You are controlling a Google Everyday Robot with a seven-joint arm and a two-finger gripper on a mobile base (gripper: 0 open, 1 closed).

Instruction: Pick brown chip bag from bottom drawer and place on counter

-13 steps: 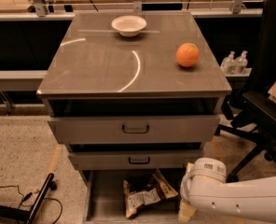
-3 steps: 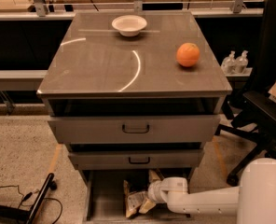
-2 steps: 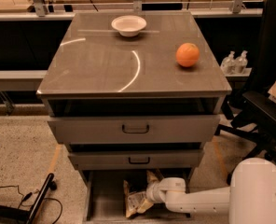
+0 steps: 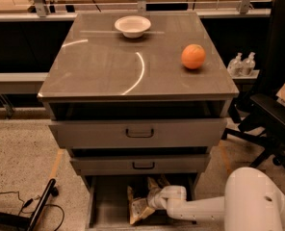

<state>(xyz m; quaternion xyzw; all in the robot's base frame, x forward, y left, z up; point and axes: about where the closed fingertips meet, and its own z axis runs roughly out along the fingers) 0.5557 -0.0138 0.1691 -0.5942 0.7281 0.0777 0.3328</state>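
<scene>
The gripper (image 4: 151, 199) is down in the bottom drawer (image 4: 109, 203), right at the brown chip bag (image 4: 137, 210), and it does not grip it yet, so it should hold tight before lifting to the counter (image 4: 104, 66).

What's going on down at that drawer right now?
The robot's arm reaches into the open bottom drawer, with its tool right at the brown chip bag lying there. It has no grip on the bag yet. The bag has not been lifted out yet. The counter above holds a white bowl and an orange.
</scene>
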